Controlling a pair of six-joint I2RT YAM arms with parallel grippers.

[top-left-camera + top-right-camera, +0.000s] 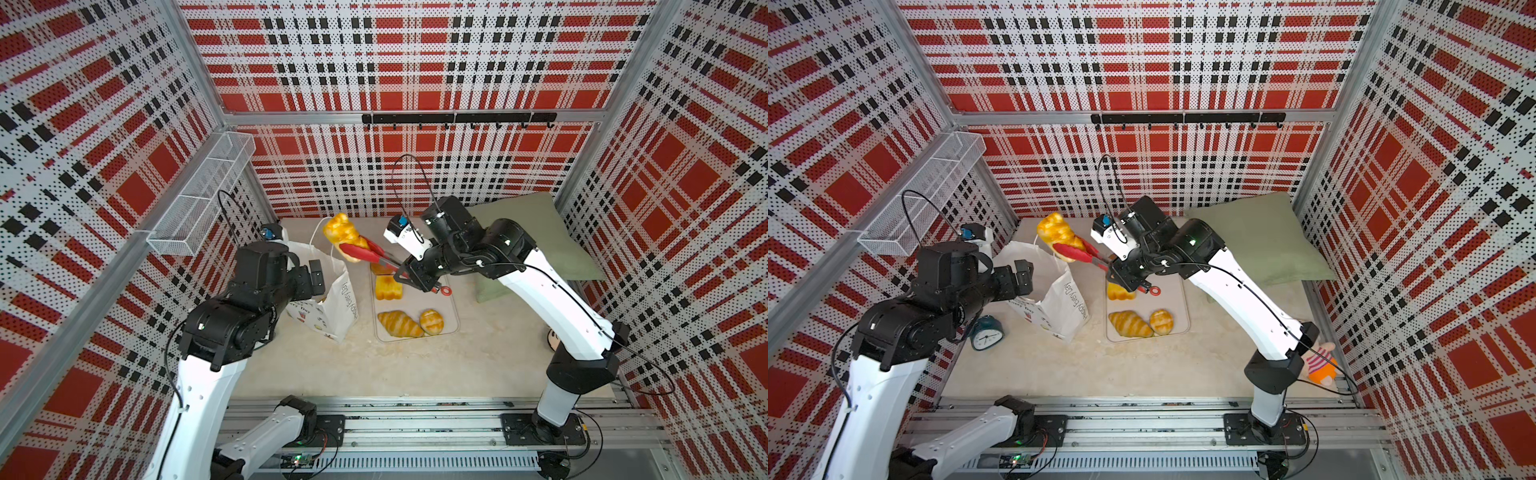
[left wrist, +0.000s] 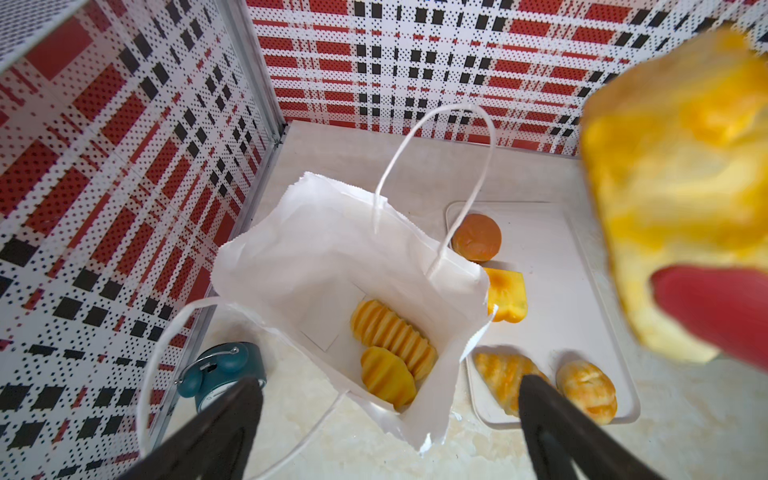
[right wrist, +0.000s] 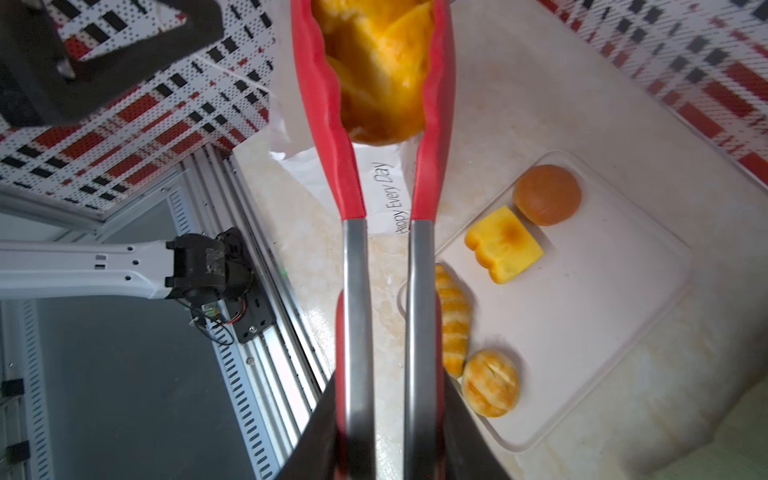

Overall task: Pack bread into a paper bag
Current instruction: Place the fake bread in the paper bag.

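Observation:
The white paper bag [image 1: 334,301] [image 2: 332,257] stands open left of centre, with a ridged long loaf [image 2: 395,332] and a small roll [image 2: 386,374] inside. My left gripper [image 1: 316,276] [image 2: 390,384] hovers open at the bag's near rim, holding nothing. My right gripper [image 1: 409,274] [image 3: 386,415] is shut on red-tipped tongs [image 1: 365,253] [image 3: 355,270]. The tongs pinch a lumpy golden bread [image 1: 340,235] [image 3: 378,75] in the air above the bag's far side. On the white tray [image 1: 451,307] lie a brown bun [image 3: 546,199], yellow toast [image 1: 388,289], a croissant [image 1: 399,324] and a striped roll [image 1: 431,321].
A green cushion [image 1: 536,232] fills the back right corner. A teal alarm clock [image 1: 986,332] stands left of the bag, under my left arm. A plush toy [image 1: 1320,365] lies by the right arm's base. A wire basket [image 1: 199,195] hangs on the left wall.

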